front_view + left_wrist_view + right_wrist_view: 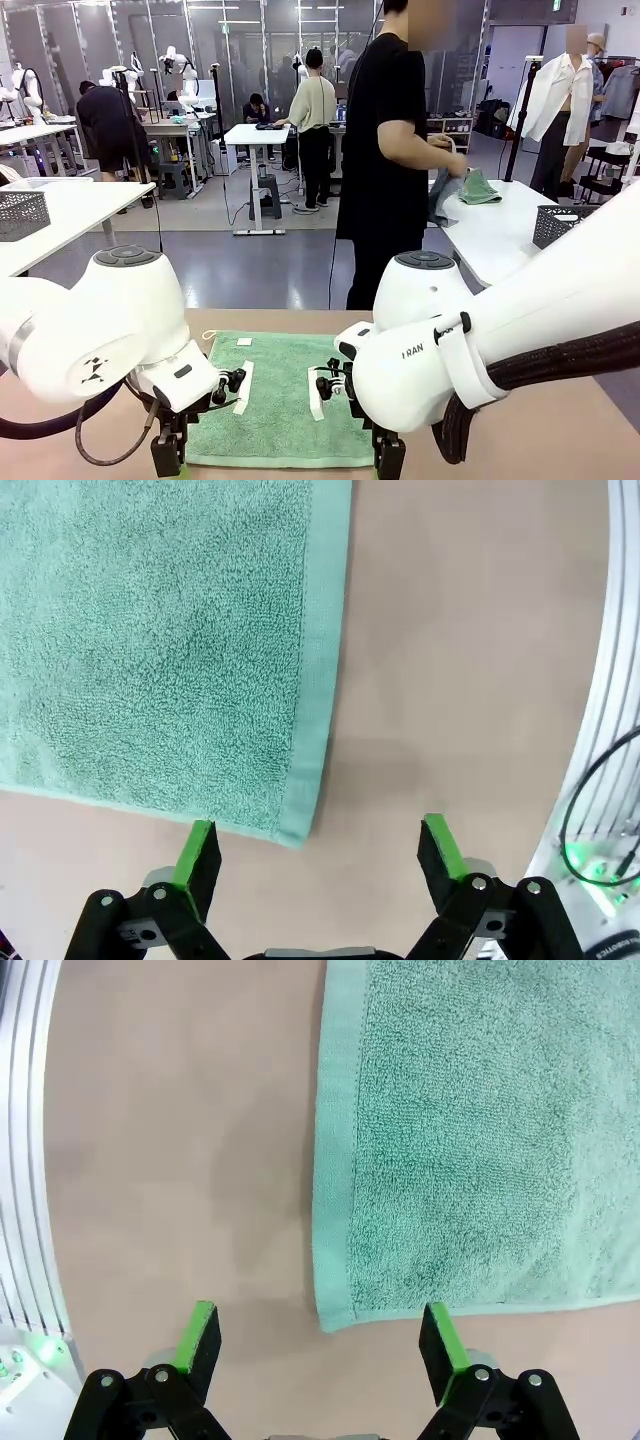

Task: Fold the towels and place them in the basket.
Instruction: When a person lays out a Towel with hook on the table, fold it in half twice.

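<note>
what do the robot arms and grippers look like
The left arm and right arm are glossy white with rounded joints. The right arm carries dark lettering and a black braided cable sleeve. The left gripper and right gripper are black two-finger linkages with green pads.

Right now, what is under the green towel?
The green towel lies flat on the tan table, which shows past its edges. Anything beneath its middle is covered, so I cannot tell.
</note>
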`<move>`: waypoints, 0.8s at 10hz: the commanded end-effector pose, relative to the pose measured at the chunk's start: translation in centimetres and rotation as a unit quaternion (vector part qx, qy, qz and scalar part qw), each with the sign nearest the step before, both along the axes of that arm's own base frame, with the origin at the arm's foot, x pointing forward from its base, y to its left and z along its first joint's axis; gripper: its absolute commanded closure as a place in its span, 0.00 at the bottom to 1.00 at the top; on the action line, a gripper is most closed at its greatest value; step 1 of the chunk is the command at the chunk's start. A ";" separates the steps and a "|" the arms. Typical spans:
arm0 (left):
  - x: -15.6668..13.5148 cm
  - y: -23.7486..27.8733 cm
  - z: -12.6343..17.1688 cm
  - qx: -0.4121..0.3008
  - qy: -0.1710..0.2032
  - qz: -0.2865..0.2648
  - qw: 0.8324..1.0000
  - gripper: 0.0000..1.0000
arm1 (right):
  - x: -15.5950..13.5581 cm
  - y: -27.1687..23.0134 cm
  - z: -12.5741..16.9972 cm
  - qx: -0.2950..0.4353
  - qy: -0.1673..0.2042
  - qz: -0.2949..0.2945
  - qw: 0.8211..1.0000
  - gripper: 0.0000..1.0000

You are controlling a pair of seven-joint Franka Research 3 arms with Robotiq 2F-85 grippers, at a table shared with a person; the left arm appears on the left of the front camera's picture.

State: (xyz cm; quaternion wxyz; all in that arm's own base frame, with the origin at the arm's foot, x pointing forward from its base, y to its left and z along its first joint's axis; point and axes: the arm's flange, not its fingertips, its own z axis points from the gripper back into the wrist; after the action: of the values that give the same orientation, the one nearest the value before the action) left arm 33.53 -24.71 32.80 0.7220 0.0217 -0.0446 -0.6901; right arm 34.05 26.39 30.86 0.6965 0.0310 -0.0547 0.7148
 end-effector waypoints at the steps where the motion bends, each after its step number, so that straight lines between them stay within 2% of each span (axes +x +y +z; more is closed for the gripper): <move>1: -0.1 0.0 0.2 -0.002 -0.001 0.000 1.000 0.00 | 0.0 -0.1 -0.1 -0.004 -0.006 0.007 1.000 0.00; 8: 0.1 0.2 -2.0 -0.006 -0.019 -0.036 0.999 0.00 | 1.6 1.7 -1.7 -0.017 -0.007 -0.005 1.000 0.00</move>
State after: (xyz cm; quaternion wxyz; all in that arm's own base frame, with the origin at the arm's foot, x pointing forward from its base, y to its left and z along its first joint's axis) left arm 33.77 -25.04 31.90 0.7030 0.0229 -0.0497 -0.7091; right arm 35.08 27.33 29.74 0.6893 0.0262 -0.0469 0.7225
